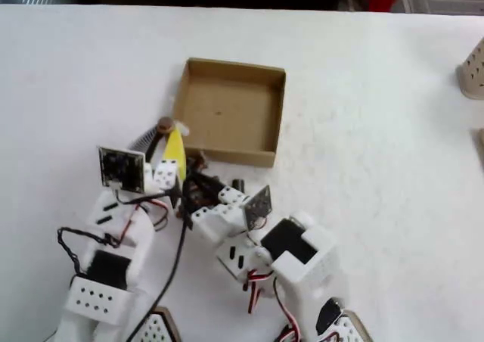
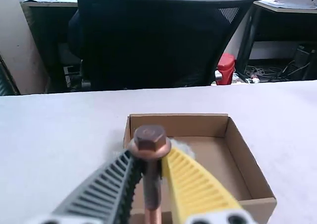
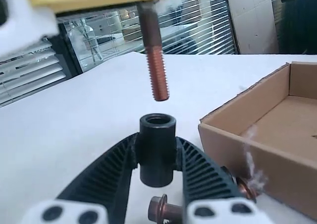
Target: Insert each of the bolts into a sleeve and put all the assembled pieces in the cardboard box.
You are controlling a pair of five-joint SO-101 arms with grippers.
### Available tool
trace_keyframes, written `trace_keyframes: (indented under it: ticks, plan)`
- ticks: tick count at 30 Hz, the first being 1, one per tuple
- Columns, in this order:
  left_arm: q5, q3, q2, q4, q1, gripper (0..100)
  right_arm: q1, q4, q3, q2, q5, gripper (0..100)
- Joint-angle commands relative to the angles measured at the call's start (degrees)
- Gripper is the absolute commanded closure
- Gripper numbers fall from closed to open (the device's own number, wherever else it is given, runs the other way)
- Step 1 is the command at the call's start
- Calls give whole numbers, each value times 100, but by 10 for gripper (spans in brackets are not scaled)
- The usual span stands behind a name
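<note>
Left fingers (image 2: 195, 184) clamp bolt (image 3: 154, 55) upright, thread down, just above bore of sleeve (image 3: 157, 149); right fingers (image 3: 203, 174) grip sleeve; not touching.

White table (image 1: 378, 168) carries an open cardboard box (image 1: 227, 115) and loose bolts (image 3: 159, 205)

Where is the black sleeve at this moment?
In the right wrist view, the right gripper holds the sleeve upright in its jaws, just below the tip of the bolt held by the left gripper, beside the cardboard box.
</note>
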Motion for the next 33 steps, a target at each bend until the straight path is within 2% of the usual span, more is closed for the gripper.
trace_keyframes:
  ticks: [1,7,16,24,33]
  plan:
    - [53,-62,-242,-79,233,977,-40,4,-26,-31,193,981]
    - [62,-53,-224,-9,435,977,-163,4,53,-31,193,981]
    - [44,-53,-215,26,382,977,-163,4,53,-40,202,981]
    - [53,-97,-215,607,321,977,-163,4,53,-40,202,981]
    - [53,-677,-215,1196,110,977,-163,4,53,-40,202,981]
